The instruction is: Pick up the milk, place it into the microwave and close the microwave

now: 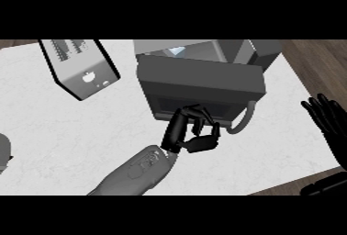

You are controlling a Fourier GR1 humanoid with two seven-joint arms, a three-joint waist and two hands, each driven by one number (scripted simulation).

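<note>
The grey microwave (254,50) stands at the counter's far middle. Its dark door (200,80), with a window and a curved grey handle (246,120), is swung across most of the front. Through the gap above the door, a small pale bluish shape that may be the milk (177,50) shows inside. My left hand (181,135) is at the door's lower front, its lightly bent fingers against the window and holding nothing. At the view's right edge my right hand (328,120) rests open with its fingers up, off the counter's side.
A grey slotted appliance (80,69) lies tilted at the far left of the white counter (68,137). A grey rounded object (3,158) pokes in at the left edge. The counter ends at the right, where wooden floor (322,64) shows.
</note>
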